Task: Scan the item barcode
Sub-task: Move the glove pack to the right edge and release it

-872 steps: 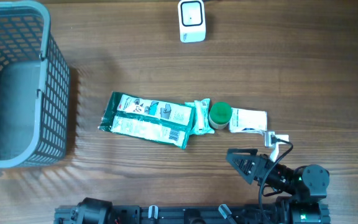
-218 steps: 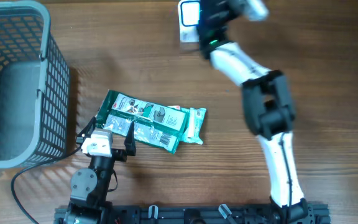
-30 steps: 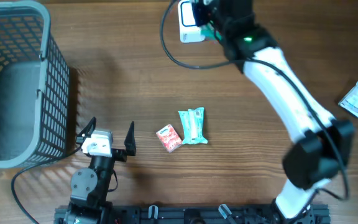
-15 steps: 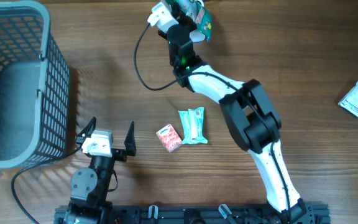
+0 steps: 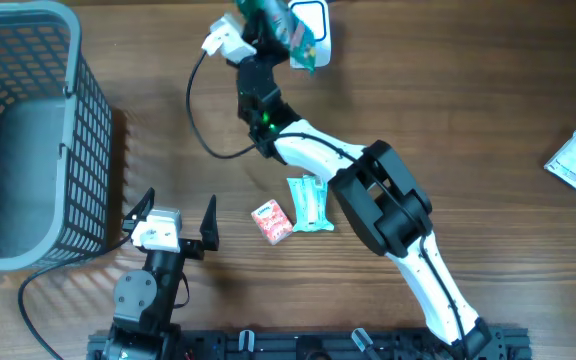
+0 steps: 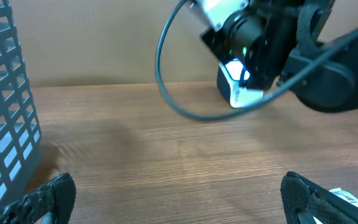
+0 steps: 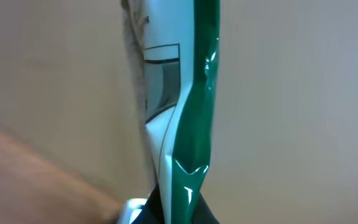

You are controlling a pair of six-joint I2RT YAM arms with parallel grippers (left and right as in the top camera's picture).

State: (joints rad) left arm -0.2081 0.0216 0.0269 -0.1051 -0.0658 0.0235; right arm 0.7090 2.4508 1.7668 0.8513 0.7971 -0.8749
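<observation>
Fingers of the right gripper are squeezed tight on the bottom edge of a green and white packet. The packet stands up thin and tall from them, edge on to the right wrist camera. From above, the right arm reaches far across the wooden table to the back edge. It holds the packet up there, right at the white scanner, and the packet covers part of it. I cannot tell if the two touch.

The left gripper is held well above the front of the table, close to the grey basket. Its two fingers are spread wide apart with nothing between them.

A small red packet and a light green packet lie side by side in the middle of the table, just beside the right arm. A white packet lies far off at the right edge.
</observation>
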